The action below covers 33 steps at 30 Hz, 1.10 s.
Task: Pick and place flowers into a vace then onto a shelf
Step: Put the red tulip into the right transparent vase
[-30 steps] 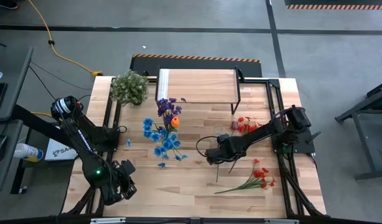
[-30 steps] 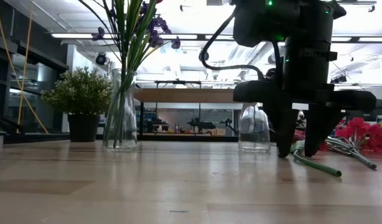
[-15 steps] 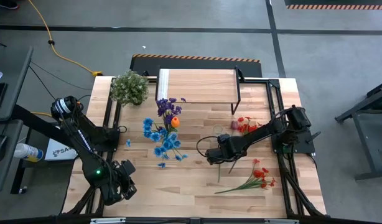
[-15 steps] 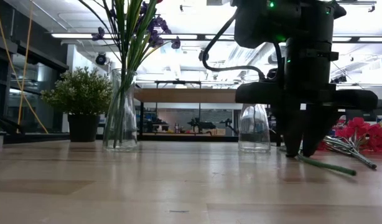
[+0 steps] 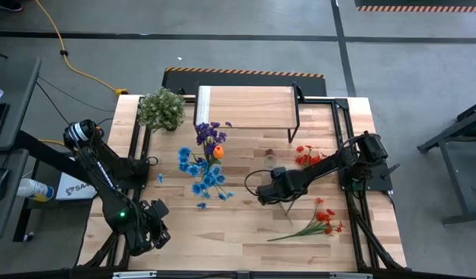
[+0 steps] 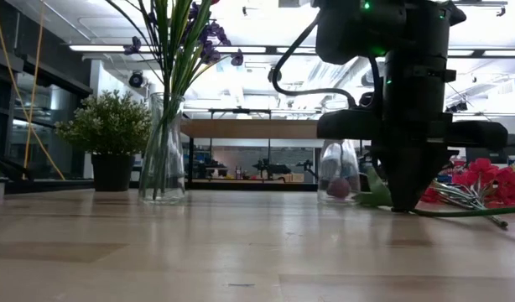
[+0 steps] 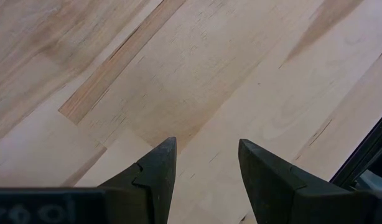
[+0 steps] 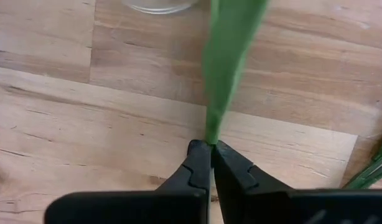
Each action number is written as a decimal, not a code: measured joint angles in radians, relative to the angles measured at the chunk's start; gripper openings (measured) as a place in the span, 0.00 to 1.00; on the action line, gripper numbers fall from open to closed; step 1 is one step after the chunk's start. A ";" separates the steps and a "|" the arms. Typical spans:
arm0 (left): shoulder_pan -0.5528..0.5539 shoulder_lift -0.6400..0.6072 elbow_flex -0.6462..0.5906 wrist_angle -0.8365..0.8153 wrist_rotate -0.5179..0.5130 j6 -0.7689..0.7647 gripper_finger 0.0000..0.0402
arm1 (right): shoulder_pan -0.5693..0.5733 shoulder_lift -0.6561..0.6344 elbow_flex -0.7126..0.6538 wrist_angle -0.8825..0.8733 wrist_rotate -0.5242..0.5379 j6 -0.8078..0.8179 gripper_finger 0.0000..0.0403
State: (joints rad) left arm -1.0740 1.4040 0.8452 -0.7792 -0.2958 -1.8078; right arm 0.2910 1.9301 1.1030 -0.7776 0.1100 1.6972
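My right gripper [image 5: 275,194] [image 6: 406,204] stands at mid-table, shut on the green stem [image 8: 223,74] of a maroon flower. Its bloom [image 6: 337,186] shows by the empty glass vase [image 6: 341,172]. A second glass vase [image 6: 163,151] at centre left holds blue, purple and orange flowers [image 5: 207,159]. Red flowers [image 5: 323,221] lie on the table at the near right, and more [image 5: 306,157] beside the empty vase. The shelf [image 5: 246,107] stands at the far edge. My left gripper [image 7: 203,168] [image 5: 156,232] hangs open over bare wood at the near left. My right gripper pinches the flower's green stem [image 8: 210,138] between its two fingertips. The fingers come from above, pointing down, and lie across the stem. The stem [image 6: 467,211] runs low along the tabletop toward the right, and the bloom end lies by the empty vase.
A bushy potted plant [image 5: 160,108] stands at the far left beside the shelf. Black frame rails [image 5: 348,147] run along the table's right side. Bare wood [image 5: 222,232] lies across the near middle.
My right gripper has shut on the green stem that lay between its open fingers. The flower has turned about on the table: its bloom end has swung toward the empty vase, and its free stem end toward the right.
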 joint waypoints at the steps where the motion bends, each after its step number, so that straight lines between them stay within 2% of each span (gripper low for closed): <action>1: 0.000 0.000 0.000 0.000 0.000 0.000 0.52 | 0.004 0.000 0.000 0.000 0.002 0.004 0.01; 15: 0.000 0.000 0.000 0.004 0.000 0.000 0.52 | 0.016 -0.003 0.000 -0.034 -0.026 0.015 0.01; 26: 0.000 0.000 0.000 0.013 0.000 0.000 0.52 | 0.018 -0.073 -0.014 -0.254 -0.044 0.015 0.00; 33: 0.000 0.000 0.000 0.014 0.000 0.000 0.52 | 0.017 -0.104 -0.011 -0.284 -0.023 0.016 0.00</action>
State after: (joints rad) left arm -1.0740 1.4036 0.8452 -0.7651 -0.2962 -1.8080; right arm 0.3084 1.8262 1.0917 -1.0618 0.0870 1.7130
